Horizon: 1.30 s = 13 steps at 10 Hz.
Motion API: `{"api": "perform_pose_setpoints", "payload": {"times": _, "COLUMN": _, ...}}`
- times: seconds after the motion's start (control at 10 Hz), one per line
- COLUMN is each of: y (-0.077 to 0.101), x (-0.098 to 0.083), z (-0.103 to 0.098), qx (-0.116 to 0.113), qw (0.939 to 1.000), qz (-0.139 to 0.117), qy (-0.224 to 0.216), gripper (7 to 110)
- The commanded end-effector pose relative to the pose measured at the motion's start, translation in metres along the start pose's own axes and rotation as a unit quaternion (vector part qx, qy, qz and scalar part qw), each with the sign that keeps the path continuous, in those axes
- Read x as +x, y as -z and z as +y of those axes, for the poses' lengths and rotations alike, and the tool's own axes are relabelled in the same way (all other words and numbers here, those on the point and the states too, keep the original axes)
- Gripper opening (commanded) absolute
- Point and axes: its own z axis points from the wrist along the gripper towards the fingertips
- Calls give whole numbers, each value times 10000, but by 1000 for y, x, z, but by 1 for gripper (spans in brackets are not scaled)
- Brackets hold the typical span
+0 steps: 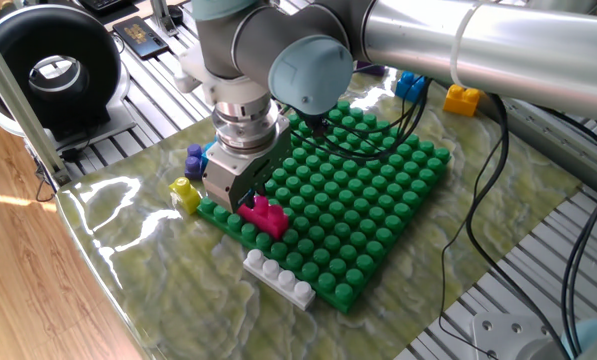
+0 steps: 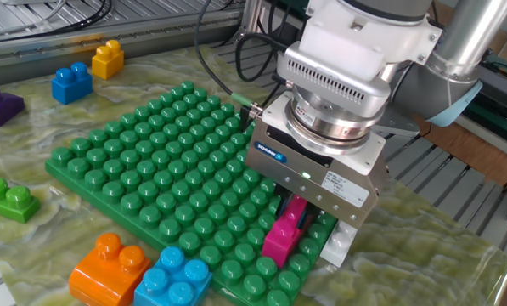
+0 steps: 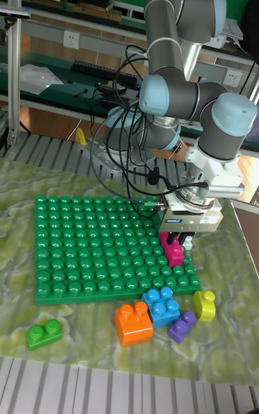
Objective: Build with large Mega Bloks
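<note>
1. The gripper [image 2: 297, 214] points down over the near corner of the green baseplate [image 2: 151, 170], its fingers closed on the upper end of the magenta brick [image 2: 283, 234].
2. The magenta brick [image 1: 263, 214] sits on the baseplate's studs near the edge; whether it is fully pressed down cannot be told.
3. A white-grey brick [image 1: 278, 279] lies on the mat, touching the baseplate's edge.
4. Orange brick [image 3: 134, 323], light blue brick [image 3: 162, 305], purple brick [image 3: 182, 325] and yellow brick [image 3: 204, 305] cluster just beside the baseplate's edge.
5. A green brick [image 3: 43, 333] lies apart on the mat.
</note>
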Motion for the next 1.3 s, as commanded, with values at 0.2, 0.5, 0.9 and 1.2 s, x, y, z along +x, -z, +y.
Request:
{"api": "perform_pose_setpoints", "payload": {"times": 0.2, "y": -2, "x": -3, "z": 9, "qx": -118, "qw": 9999, "qz": -28, "qy": -83, "gripper": 7}}
{"api": "perform_pose_setpoints", "payload": {"times": 0.5, "y": -2, "x": -2, "z": 9, "qx": -161, "qw": 9998, "qz": -14, "qy": -66, "gripper": 7}}
{"api": "perform_pose_setpoints", "payload": {"times": 0.9, "y": -6, "x": -4, "z": 8, "qx": -172, "qw": 9998, "qz": -32, "qy": -58, "gripper": 22}}
{"api": "perform_pose_setpoints", "payload": {"times": 1.2, "y": -5, "x": -3, "z": 6, "qx": -166, "qw": 9999, "qz": -23, "qy": -28, "gripper": 22}}
